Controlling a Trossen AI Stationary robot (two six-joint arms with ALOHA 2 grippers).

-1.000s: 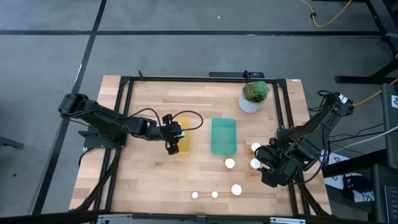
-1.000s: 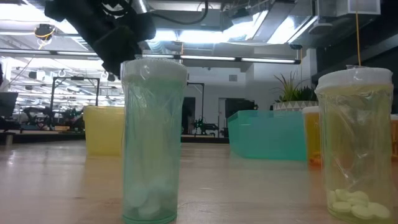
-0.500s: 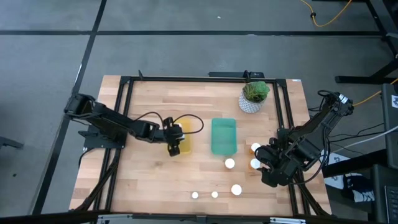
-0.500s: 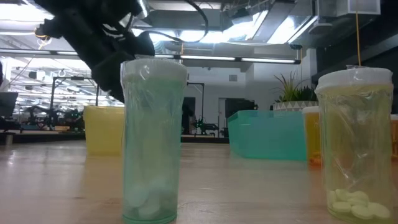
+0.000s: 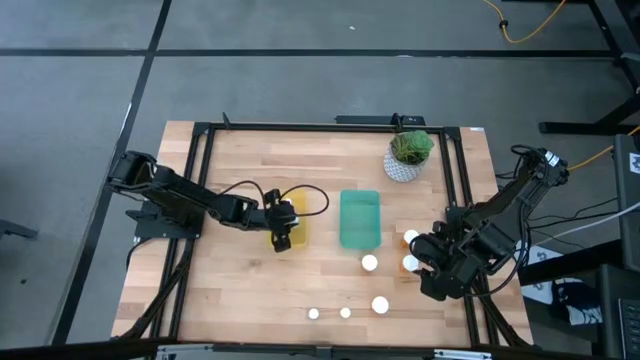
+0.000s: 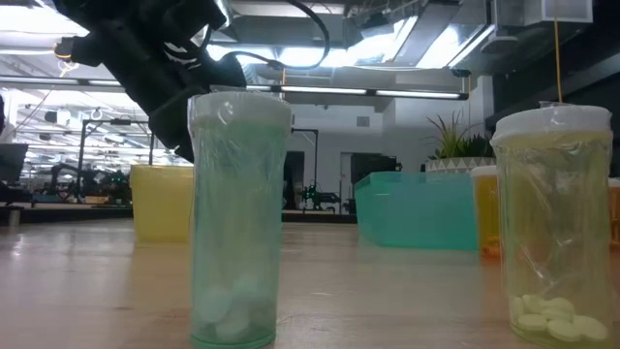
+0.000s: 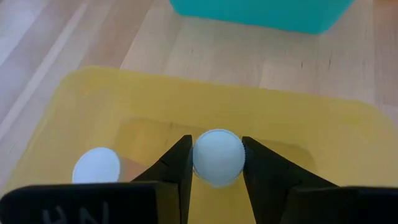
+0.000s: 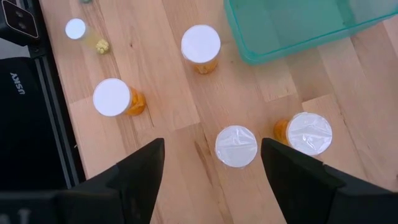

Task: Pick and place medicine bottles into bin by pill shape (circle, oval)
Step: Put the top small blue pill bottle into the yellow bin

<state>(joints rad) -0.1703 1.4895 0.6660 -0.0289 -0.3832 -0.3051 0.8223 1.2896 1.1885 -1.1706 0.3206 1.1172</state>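
My left gripper (image 7: 216,143) is shut on a medicine bottle with a white cap (image 7: 217,157), low inside the yellow bin (image 7: 273,124); from above it shows at the bin's near left (image 5: 279,238). A second white-capped bottle (image 7: 96,167) lies in that bin beside it. The green bin (image 5: 359,219) stands to the right of the yellow one. My right gripper (image 8: 214,186) hangs open above several loose bottles (image 8: 236,147) at the table's right, touching none. My left gripper pinches the bottle between its two fingers (image 7: 177,163), one on each side of the white cap (image 7: 217,177). The fingers slant down from the table's left. The cap faces the wrist camera and hides the body, so whether the bottle rests on the bin's floor does not show.
Bottles (image 5: 370,263) stand near the table's front edge (image 5: 345,313) and right of the green bin, some orange-bodied (image 8: 115,98). A white pot with a green plant (image 5: 408,155) is at the far right. Two tall bottles (image 6: 237,218) (image 6: 554,228) stand close to the low camera.
My left gripper has gone down into the yellow bin, still shut on the bottle. My right arm has kept still.
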